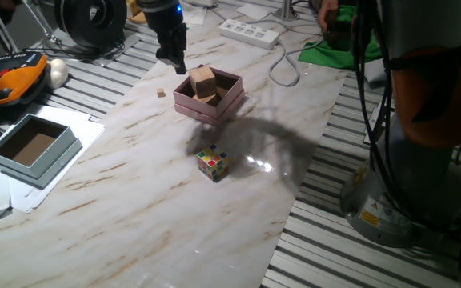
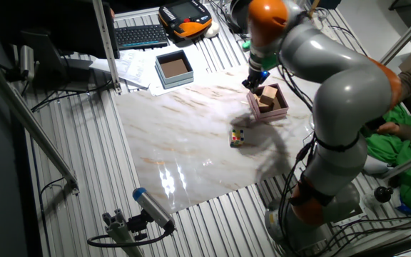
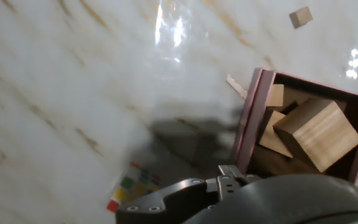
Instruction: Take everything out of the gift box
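Note:
The pale-pink gift box [image 1: 184,102] stands at the far middle of the marble board, also in the other fixed view [image 2: 282,108] and the hand view [image 3: 248,121]. A large light-brown wooden cube [image 1: 202,78] lies tilted in it [image 3: 319,132] on top of smaller wooden pieces [image 3: 275,97]. A tiny wooden cube [image 1: 161,93] lies on the board left of the box [image 3: 301,17]. My gripper [image 1: 173,61] hangs just left of and above the box's left corner [image 2: 254,80]. It holds nothing that I can see. Its fingers are too dark to tell apart.
A multicoloured puzzle cube [image 1: 213,164] sits on the board in front of the box [image 3: 129,190]. A grey-blue box with a brown inside [image 1: 34,148] stands on papers at the left. A white power strip [image 1: 250,32] and cables lie behind the box.

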`<state>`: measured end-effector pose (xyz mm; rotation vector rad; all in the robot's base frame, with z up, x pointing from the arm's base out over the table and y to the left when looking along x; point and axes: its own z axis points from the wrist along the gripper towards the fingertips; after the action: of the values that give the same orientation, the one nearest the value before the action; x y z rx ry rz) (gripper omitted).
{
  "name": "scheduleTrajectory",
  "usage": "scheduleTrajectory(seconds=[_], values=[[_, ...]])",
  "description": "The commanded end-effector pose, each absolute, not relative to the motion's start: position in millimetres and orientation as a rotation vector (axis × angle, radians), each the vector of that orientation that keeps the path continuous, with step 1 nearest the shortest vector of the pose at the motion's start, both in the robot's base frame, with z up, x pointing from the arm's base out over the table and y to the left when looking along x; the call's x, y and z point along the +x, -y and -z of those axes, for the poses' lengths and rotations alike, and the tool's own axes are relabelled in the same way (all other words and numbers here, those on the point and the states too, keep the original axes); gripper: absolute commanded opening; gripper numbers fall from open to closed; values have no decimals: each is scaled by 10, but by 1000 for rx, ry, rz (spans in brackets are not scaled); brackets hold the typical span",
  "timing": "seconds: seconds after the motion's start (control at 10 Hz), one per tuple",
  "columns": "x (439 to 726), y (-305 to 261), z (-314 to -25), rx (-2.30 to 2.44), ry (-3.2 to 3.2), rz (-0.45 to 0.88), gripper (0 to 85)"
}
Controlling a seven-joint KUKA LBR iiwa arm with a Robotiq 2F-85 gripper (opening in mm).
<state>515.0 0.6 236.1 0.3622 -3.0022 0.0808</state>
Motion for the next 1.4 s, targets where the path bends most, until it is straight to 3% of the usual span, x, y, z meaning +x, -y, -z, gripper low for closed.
scheduleTrajectory(seconds=[0.0,0.1,0.2,0.3,0.8,0.9,1.3], values=[[5149,-7,-2359,373,3016,-129,170],[5175,36,-2338,388,3036,-189,510],[5248,170,-2275,438,3061,-204,510],[5352,318,-2215,497,3054,-204,680],[5656,936,-1882,566,3021,-169,680],[5665,994,-1802,581,3005,-172,850],[5612,1147,-1574,601,2982,-161,850]])
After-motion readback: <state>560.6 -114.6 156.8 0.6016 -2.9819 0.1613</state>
